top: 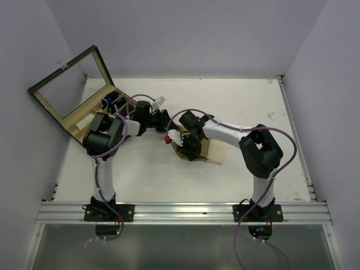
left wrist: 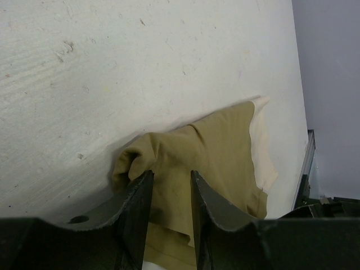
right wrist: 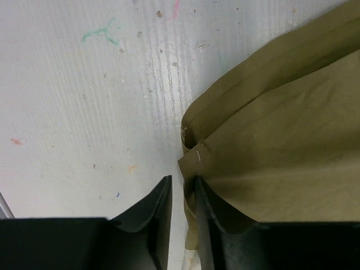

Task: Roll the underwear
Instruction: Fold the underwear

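Two robot arms share a white table (top: 247, 169) walled on three sides in pale grey, their bases bolted to an aluminium rail (top: 185, 212) along its near edge. The left arm (top: 104, 135) and the right arm (top: 259, 149) both bend inward, so their wrists meet near the middle of the tabletop, with purple cables looping along each. At the far left corner a wooden box (top: 79, 125) sits with its framed lid tilted open, well apart from the work. The olive-brown underwear (top: 205, 149) lies on the table between the two wrists, mostly under the right one, crumpled rather than flat. From the left wrist, the underwear (left wrist: 214, 146) spreads away from the fingers, a cream-coloured layer (left wrist: 261, 140) showing along its far edge, and a rumpled ridge is gathered right at the fingertips. The left gripper (left wrist: 170, 177) has its fingers pressed onto that bunched fold, and cloth fills the gap between them. From the right wrist, the underwear (right wrist: 281, 140) fills the right side of the view, its seamed edge folded over. The right gripper (right wrist: 181, 183) stands with its fingers slightly parted just at that edge, with bare table showing in the slit and a strip of fabric against the inner face of one finger. A small green scribble (right wrist: 101, 34) marks the tabletop nearby
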{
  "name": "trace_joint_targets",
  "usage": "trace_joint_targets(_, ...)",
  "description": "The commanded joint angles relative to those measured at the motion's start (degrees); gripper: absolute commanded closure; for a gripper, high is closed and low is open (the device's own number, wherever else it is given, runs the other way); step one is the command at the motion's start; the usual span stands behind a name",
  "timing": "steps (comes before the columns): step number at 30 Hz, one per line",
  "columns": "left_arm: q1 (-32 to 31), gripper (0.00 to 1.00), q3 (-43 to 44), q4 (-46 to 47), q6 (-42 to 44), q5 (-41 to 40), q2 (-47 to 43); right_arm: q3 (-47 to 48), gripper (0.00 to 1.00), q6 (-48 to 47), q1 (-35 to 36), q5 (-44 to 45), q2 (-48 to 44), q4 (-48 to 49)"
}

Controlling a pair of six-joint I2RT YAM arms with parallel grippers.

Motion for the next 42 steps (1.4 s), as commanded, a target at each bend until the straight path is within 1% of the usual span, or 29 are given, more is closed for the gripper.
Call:
trace_joint_targets(1, -0.1, 0.62, 0.2, -5.0, 3.3, -3.0, 2.4, 0.7, 0.71, 0.5, 0.2, -2.2, -3.9, -1.9)
trace_joint_targets(3, 0.0, 0.61, 0.0, -5.0, 3.3, -3.1, 2.3, 0.8, 0.69, 1.8, 0.1, -1.8, -5.8, -2.0)
trace_joint_targets(7, -0.2, 0.60, -0.1, -4.8, 3.5, -2.6, 1.6, 0.3, 0.71, 4.1, -2.3, -1.4, -10.6, -2.5)
trace_joint_targets(10, -0.2, 0.57, 0.2, -5.2, 3.8, -2.4, 1.1, -1.7, 0.73, 3.1, -5.1, 0.3, -13.4, -4.5)
trace_joint_targets(11, -0.2, 0.55, 0.2, -5.3, 3.8, -2.0, 1.1, -4.0, 0.74, 1.6, -5.8, 1.1, -14.6, -4.6)
trace_joint_targets(14, -0.4, 0.51, 0.1, -5.3, 3.9, -1.7, 0.8, -7.3, 0.75, 0.3, -9.2, 2.9, -14.8, -4.4)
trace_joint_targets(15, -0.4, 0.50, -0.1, -5.2, 3.9, -1.6, 0.6, -7.6, 0.76, 0.2, -10.8, 2.4, -14.4, -4.7)
trace_joint_targets(17, -0.7, 0.49, -0.4, -4.8, 4.0, -1.2, -0.1, -7.7, 0.76, 0.3, -11.9, 1.5, -14.2, -4.5)
trace_joint_targets(21, -1.1, 0.45, -1.8, -3.1, 4.3, 1.1, -2.6, -5.9, 0.81, 4.4, -13.3, -0.2, -12.0, -3.5)
trace_joint_targets(23, -1.7, 0.45, -2.1, -3.0, 5.5, 1.0, -5.2, -5.3, 0.82, 6.0, -13.4, -0.9, -9.6, -3.0)
trace_joint_targets(25, -2.0, 0.44, -1.2, -5.3, 7.0, 0.2, -6.4, -4.4, 0.82, 7.9, -13.4, -2.4, -8.4, -3.1)
trace_joint_targets(26, -2.3, 0.44, -1.0, -6.8, 7.6, -0.4, -6.5, -4.7, 0.81, 8.2, -13.4, -4.4, -9.0, -2.1)
trace_joint_targets(29, -2.2, 0.44, -1.9, -7.1, 7.6, -1.1, -6.1, -4.8, 0.79, 8.4, -12.9, -6.6, -11.1, 0.7)
trace_joint_targets(35, -2.3, 0.44, -2.7, -5.5, 5.4, -1.2, -3.4, -2.6, 0.80, 6.3, -7.4, -7.5, -11.3, 3.0)
trace_joint_targets(36, -2.3, 0.44, -2.6, -5.4, 5.4, -1.3, -3.2, -2.5, 0.80, 5.8, -5.7, -6.9, -10.8, 3.7)
trace_joint_targets(42, -2.2, 0.44, -2.0, -6.6, 6.2, -1.7, -2.6, -1.5, 0.79, 2.9, -1.6, -5.4, -7.8, 4.5)
